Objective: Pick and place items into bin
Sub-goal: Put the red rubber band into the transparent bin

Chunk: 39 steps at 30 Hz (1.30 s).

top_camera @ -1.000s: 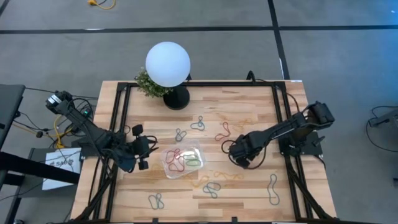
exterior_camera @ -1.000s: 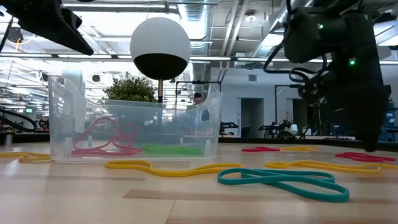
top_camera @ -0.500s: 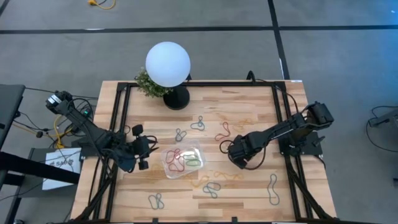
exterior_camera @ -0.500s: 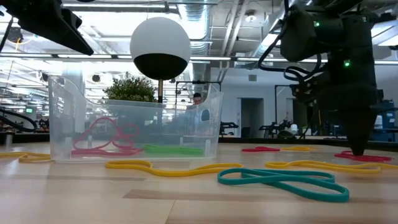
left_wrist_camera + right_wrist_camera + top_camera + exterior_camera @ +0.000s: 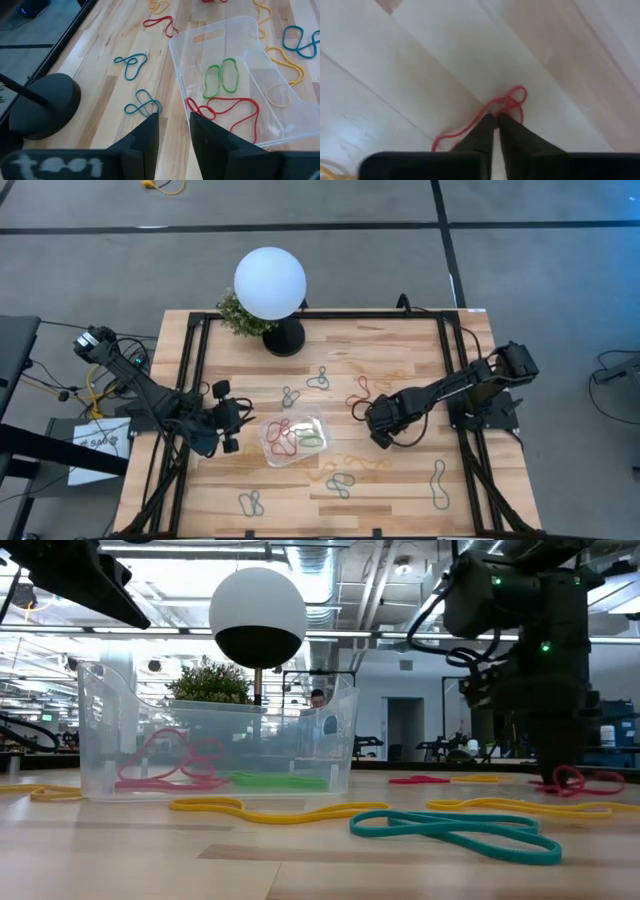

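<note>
Clutter rings the work area: a white globe lamp [image 5: 270, 283] on its black base [image 5: 284, 338] stands at the table's [image 5: 410, 480] far edge with a small green plant [image 5: 236, 314] beside it, well clear of both arms. Loose loops lie scattered over the wood, among them a long yellow loop [image 5: 275, 810] and a teal loop [image 5: 455, 832] in the foreground of the low view, between that camera and the bin [image 5: 293, 437]. The clear bin sits near the table's middle and holds red loops [image 5: 227, 111] and a green loop [image 5: 220, 81].

The right gripper [image 5: 495, 119] is down at the tabletop, right of the bin, its fingers pinched narrow on a red loop [image 5: 507, 103] (one end of it bunches up at the tips). The left gripper [image 5: 173, 119] waits just left of the bin, fingers a narrow gap apart and holding nothing.

Compared with a second ago, the right gripper has shifted slightly toward the bin and gone lower, and in the low view the red loop now curls up against its tips rather than lying flat. The left arm and the bin have not moved.
</note>
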Available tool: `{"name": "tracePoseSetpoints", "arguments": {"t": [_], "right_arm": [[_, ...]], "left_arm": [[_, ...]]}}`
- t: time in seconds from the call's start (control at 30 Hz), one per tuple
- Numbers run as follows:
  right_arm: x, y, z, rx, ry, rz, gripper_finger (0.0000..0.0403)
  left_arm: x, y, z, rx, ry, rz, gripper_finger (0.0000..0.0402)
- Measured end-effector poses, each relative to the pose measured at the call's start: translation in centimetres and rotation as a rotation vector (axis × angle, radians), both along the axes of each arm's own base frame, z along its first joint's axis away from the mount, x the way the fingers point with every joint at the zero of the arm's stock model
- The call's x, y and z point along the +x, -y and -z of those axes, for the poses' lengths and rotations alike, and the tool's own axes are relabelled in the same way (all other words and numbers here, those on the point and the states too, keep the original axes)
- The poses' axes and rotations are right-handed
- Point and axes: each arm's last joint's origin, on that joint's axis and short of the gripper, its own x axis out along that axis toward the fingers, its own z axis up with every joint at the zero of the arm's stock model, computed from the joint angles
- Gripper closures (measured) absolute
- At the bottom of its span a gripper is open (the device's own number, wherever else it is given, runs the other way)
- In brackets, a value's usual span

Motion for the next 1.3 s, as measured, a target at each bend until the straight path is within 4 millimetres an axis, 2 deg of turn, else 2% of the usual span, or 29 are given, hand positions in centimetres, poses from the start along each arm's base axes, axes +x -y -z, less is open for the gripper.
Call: {"name": "tracePoseSetpoints", "arguments": {"t": [0.1, 0.17, 0.53, 0.77, 0.83, 0.9, 1.0, 1.13, 1.3], "right_arm": [[0.5, -0.3, -0.5, -0.008, 0.008, -0.045, 0.0394], [1.6, -0.5, -1.3, -0.02, 0.056, -0.053, 0.0396], [7.2, -1.6, -9.7, -0.099, 0.375, -0.238, 0.0402], [11.1, -2.5, -16.3, -0.162, 0.81, -0.443, 0.0402], [11.9, -2.5, -17.6, -0.21, 0.944, -0.453, 0.0402], [13.1, -2.8, -17.9, -0.224, 1.05, -0.44, 0.0403], [15.0, -3.3, -15.7, -0.228, 1.071, -0.505, 0.0403], [17.6, -4.1, -12.2, -0.211, 0.976, -0.553, 0.0403], [20.4, -4.7, -9.5, -0.118, 0.861, -0.608, 0.0403]], "left_arm": [[0.0, 0.0, 0.0, -0.001, 0.0, 0.0, 0.0301], [0.0, 0.0, 0.0, -0.001, 0.0, -0.001, 0.0301], [0.0, 0.0, 0.0, -0.002, -0.002, 0.001, 0.0301], [0.0, 0.0, 0.0, 0.003, 0.001, -0.003, 0.0301], [0.0, -0.1, 0.0, 0.017, 0.012, -0.021, 0.0301], [-0.1, -0.2, 0.0, 0.033, 0.025, -0.049, 0.0301], [-0.1, -0.4, -0.2, 0.068, 0.077, -0.114, 0.0301], [-0.1, -0.6, -0.4, 0.134, 0.132, -0.177, 0.0301], [-0.1, -0.6, -0.4, 0.114, 0.131, -0.178, 0.0301]]}}
